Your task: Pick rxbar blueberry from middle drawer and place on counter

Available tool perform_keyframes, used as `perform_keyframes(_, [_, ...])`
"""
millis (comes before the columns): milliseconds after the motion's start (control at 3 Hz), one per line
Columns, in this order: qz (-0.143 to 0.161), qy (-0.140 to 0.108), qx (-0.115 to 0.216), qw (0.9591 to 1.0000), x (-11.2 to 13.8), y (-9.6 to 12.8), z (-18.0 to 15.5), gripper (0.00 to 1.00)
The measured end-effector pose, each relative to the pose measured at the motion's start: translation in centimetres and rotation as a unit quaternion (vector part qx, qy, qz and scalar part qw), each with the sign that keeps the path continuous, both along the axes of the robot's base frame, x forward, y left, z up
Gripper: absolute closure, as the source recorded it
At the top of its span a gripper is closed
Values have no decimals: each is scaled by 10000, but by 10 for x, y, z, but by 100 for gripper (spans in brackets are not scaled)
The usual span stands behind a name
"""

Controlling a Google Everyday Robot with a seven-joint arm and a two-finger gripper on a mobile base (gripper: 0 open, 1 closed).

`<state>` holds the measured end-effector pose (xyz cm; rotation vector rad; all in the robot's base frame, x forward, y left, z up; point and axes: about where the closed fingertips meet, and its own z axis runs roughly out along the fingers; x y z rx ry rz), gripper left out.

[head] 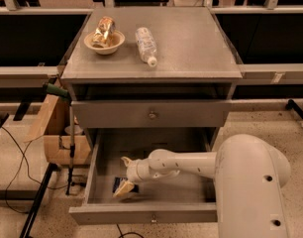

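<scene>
The middle drawer (141, 213) is pulled open below the counter (191, 43). The rxbar blueberry (119, 183), a dark blue packet, lies flat on the drawer floor near the front left corner. My gripper (120, 177) is down inside the drawer, reaching in from the right. Its fingers are spread open: one finger (126, 161) is behind the packet, and the other (123, 189) rests over the packet's front edge and partly hides it. The packet lies on the floor, not lifted.
On the counter stand a bowl (104, 42) holding a gold foil packet and a clear plastic bottle (146, 44) lying on its side. The top drawer (151, 114) is closed. A cardboard box (57, 133), cables and a stand leg are on the floor at the left.
</scene>
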<state>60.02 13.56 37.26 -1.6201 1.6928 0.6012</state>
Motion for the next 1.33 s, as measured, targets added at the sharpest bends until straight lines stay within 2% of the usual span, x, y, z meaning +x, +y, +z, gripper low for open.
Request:
perform_keyframes(333, [-253, 68, -144, 9996, 5, -17, -15, 17])
perform_keyframes(667, [-405, 127, -229, 9988, 6, -30, -27, 17])
perform_keyframes(1000, [-439, 149, -266, 9986, 4, -35, -31, 33])
perform_keyframes(1333, [-439, 149, -266, 9986, 4, -35, -26, 56])
